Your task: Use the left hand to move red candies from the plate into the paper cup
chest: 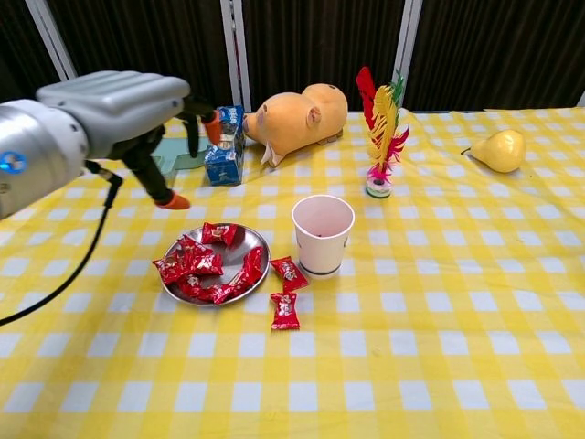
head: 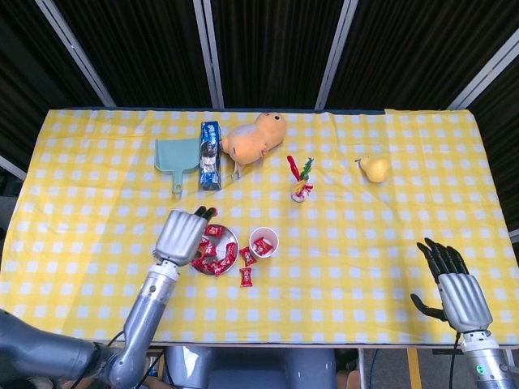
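Grey left hand (chest: 119,105) above left of round metal plate (chest: 165,291), fingers apart, nothing held. Red wrapped candies (chest: 207,268) heaped there; white paper cup (chest: 323,233) just right. Move left, away from the plate. Right hand (head: 454,288) idle, spread.

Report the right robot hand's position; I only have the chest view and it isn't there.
Observer: The right robot hand is over the front right corner of the table, fingers spread, holding nothing.
Operator: Check inside the paper cup.
Observer: From the head view, something red lies in it, likely a candy.
Operator: Say what the left robot hand mostly hides.
Observer: A light blue dustpan, lying beside the blue box.
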Robot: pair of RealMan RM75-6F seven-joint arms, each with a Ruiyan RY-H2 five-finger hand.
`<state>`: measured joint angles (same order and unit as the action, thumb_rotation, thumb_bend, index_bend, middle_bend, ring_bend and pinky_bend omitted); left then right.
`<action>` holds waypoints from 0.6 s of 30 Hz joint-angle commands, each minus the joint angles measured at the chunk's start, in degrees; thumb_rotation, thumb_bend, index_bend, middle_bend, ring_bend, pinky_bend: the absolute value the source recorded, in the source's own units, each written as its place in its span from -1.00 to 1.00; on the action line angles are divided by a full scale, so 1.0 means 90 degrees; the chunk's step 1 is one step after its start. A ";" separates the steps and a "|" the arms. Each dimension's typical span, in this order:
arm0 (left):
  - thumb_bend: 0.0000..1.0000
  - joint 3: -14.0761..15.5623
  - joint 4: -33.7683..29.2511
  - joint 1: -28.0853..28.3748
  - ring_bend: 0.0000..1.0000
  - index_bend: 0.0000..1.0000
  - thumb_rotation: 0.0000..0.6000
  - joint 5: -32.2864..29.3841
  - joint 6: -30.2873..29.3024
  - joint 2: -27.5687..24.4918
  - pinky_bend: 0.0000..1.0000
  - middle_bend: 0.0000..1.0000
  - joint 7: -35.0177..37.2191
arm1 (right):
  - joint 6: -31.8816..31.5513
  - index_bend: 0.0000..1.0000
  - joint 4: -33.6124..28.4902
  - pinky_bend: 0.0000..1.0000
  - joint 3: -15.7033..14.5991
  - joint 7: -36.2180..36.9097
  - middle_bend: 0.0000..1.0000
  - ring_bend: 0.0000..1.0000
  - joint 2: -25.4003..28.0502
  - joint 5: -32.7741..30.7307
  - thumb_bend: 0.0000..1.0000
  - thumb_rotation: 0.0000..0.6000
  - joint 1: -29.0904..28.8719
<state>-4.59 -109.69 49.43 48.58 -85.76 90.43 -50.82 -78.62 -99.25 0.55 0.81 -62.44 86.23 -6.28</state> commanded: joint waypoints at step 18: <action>-0.59 0.0417 0.0169 -0.0432 0.63 -0.44 1.00 -0.0772 0.1079 -0.0481 0.82 -0.34 0.0007 | -0.0035 -1.00 -0.0001 -1.00 0.0008 -0.0136 -1.00 -1.00 -0.0052 -0.0029 -0.32 1.00 0.0023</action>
<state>0.07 -109.61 44.93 42.75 -76.94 84.78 -50.03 -78.95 -99.26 0.62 -0.42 -62.91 85.96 -6.07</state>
